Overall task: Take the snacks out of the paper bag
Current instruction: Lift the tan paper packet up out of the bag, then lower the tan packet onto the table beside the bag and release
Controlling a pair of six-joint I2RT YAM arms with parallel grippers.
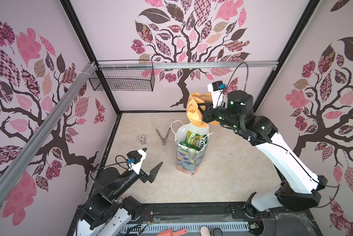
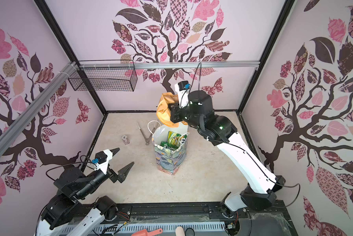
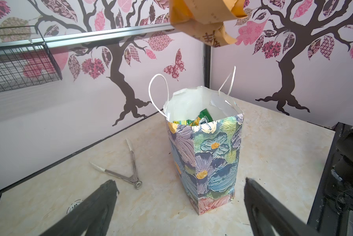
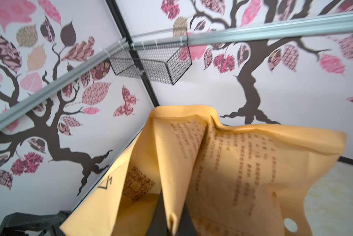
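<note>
Floral paper bag [image 1: 188, 157] stood upright on the worktop [image 1: 222, 179]; right hand [image 1: 201, 112] held gold wrapper [image 1: 192, 105] above it.
Right hand pinched the crumpled wrapper; green pouches [image 1: 194, 137] sat inside the bag; left hand [image 1: 153, 157] spread wide, near bag, not touching.

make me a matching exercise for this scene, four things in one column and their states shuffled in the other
Things:
1 gold wrapper
2 paper bag
3 tongs
4 left end effector

States:
a open, holding nothing
b upright on the table, green pouches inside
c lying flat, spread in a V
d held in the air by the shut right end effector

Pairs: 1-d, 2-b, 3-c, 4-a
</note>
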